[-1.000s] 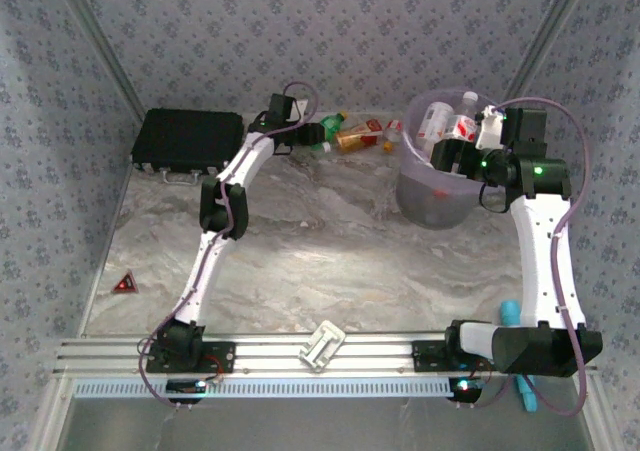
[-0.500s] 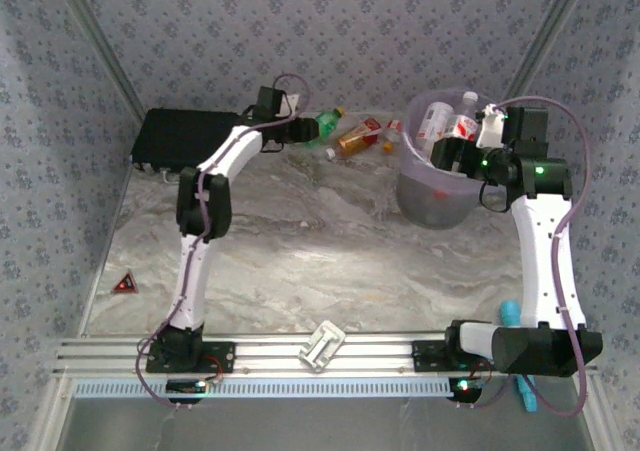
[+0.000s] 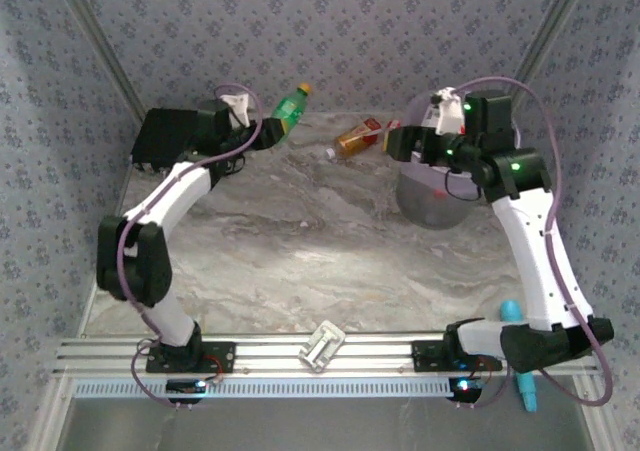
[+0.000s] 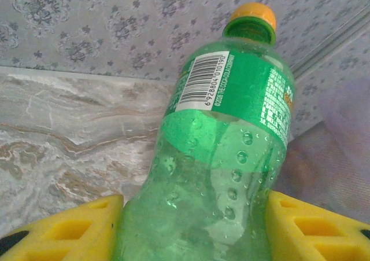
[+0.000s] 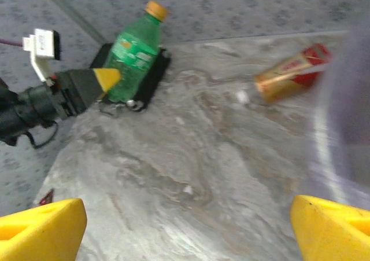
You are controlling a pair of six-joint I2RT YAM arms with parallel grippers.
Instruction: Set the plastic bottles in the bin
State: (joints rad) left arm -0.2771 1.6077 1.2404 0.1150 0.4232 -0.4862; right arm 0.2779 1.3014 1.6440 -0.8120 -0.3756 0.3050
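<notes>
The left tool [image 3: 268,131] grips a green bottle [image 4: 219,157] by its lower body, with yellow fingers [image 4: 63,232] pressed on either side. The bottle is clear green plastic with an orange-yellow cap, a green label bearing a white barcode, and droplets on its inner wall. It hangs tilted, cap up, above the far left of the worktop [image 3: 300,241], beside the black case [image 3: 165,136]. The right tool [image 5: 188,214] stands wide open with nothing between its fingers, next to the pale-purple bin [image 3: 425,201]. An orange bottle [image 3: 356,139] with a red label lies on its side between the green bottle and the bin.
</notes>
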